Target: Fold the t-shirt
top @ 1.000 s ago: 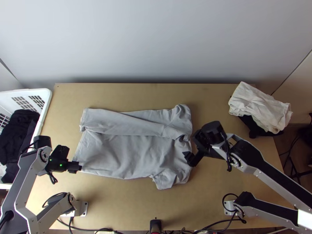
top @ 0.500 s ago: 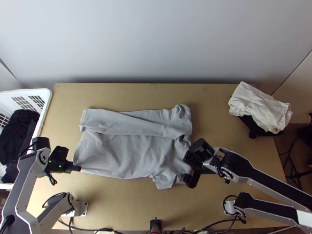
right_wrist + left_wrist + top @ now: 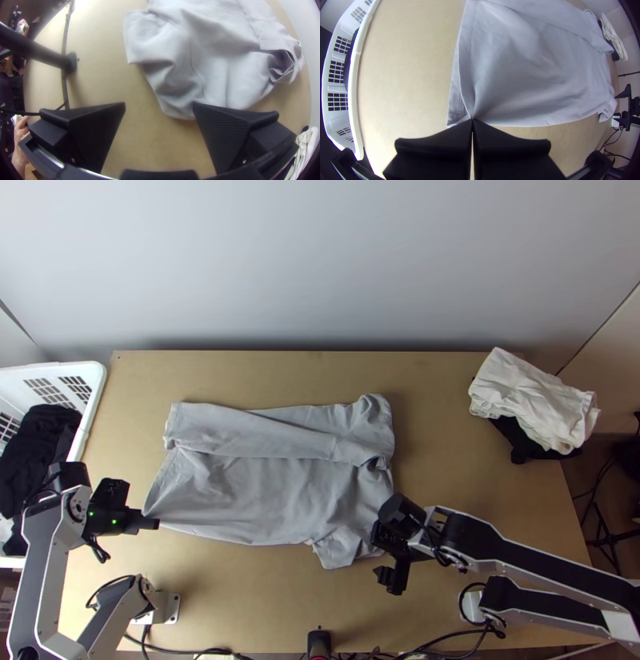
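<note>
Soft matt grey cloth t-shirt (image 3: pixel 248 492), smooth wooden table (image 3: pixel 240 596), slatted plastic basket (image 3: pixel 94 390).

White basket (image 3: pixel 98 382) at left (dark clothes (image 3: pixel 36 444) inside), white cloth (image 3: pixel 530 400) at far right

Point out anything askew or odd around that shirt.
The light grey fabric t-shirt puckers near a hem corner, where the left black flat-fingered tool pinches it. The rumpled near sleeve makes its outline uneven. Nothing looks spilled.

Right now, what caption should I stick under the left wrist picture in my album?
The left gripper pinches the grey t-shirt near one corner; a white basket stands nearby.
</note>
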